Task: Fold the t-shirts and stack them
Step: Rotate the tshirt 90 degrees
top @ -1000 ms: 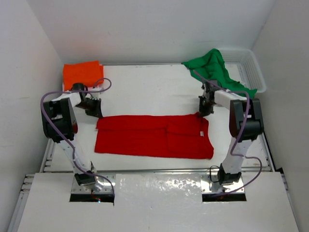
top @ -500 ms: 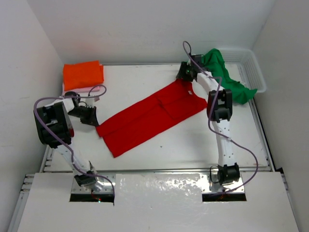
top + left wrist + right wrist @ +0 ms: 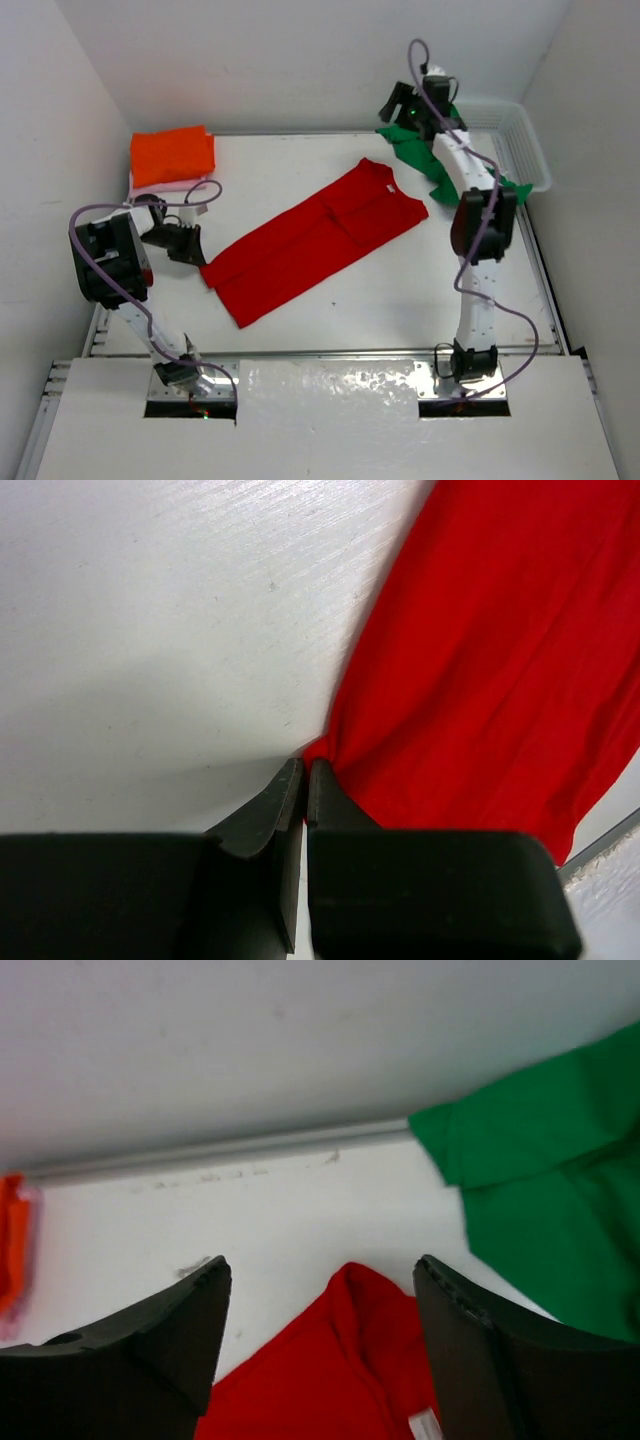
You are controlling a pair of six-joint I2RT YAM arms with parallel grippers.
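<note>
The red t-shirt (image 3: 315, 243), folded into a long strip, lies diagonally across the table. Its leftmost corner (image 3: 330, 745) is pinched in my left gripper (image 3: 197, 250) (image 3: 305, 765), which is shut low on the table. My right gripper (image 3: 397, 105) (image 3: 322, 1265) hovers open above the strip's far end (image 3: 350, 1360), with nothing between its fingers. The orange t-shirt (image 3: 172, 153) lies folded at the back left on top of the pink t-shirt (image 3: 150, 186). The green t-shirt (image 3: 440, 150) (image 3: 540, 1190) spills unfolded out of the basket.
A white mesh basket (image 3: 520, 140) stands at the back right corner. White walls close in the table at the back and on both sides. A metal rail (image 3: 230, 1148) runs along the table's far edge.
My right gripper carried the red shirt's right end to the back, then opened, let it go and rose. The shirt now lies diagonally. The left gripper has kept its hold.
</note>
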